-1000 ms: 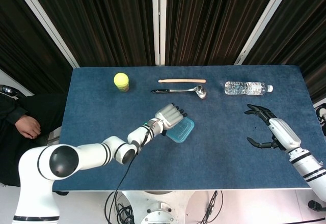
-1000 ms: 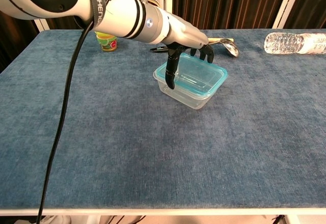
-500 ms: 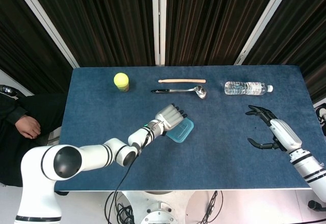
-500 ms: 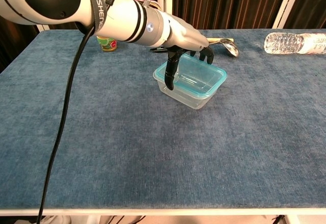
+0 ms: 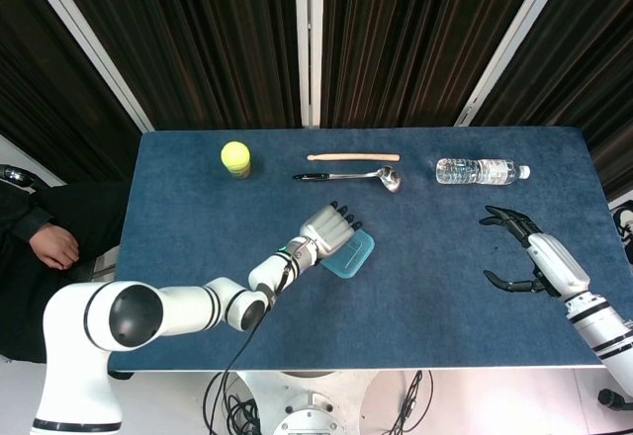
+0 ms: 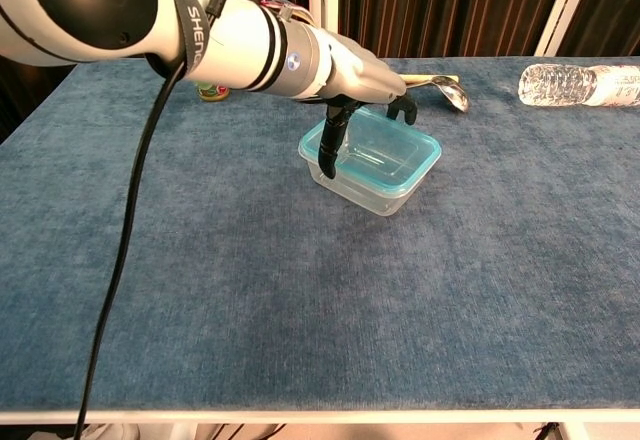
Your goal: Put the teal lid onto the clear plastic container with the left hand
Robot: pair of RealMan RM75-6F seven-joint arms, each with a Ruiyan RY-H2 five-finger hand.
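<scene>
The teal lid (image 6: 388,152) lies on top of the clear plastic container (image 6: 377,196) near the middle of the blue table. My left hand (image 6: 357,82) reaches over the lid from the left and grips it, thumb down along the near-left edge and fingers curled over the far edge. From the head view the same left hand (image 5: 327,228) covers the left part of the lid (image 5: 353,256). My right hand (image 5: 530,253) hovers over the right side of the table, fingers spread, holding nothing.
A yellow-green jar (image 5: 235,158) stands at the back left. A wooden stick (image 5: 353,157) and a metal spoon (image 5: 362,175) lie behind the container. A water bottle (image 5: 481,170) lies at the back right. A person's arm (image 5: 42,229) sits off the table's left.
The left hand, with the lid and container under it, has shifted slightly left and toward me. The right hand has drifted a little toward the table's right edge.
</scene>
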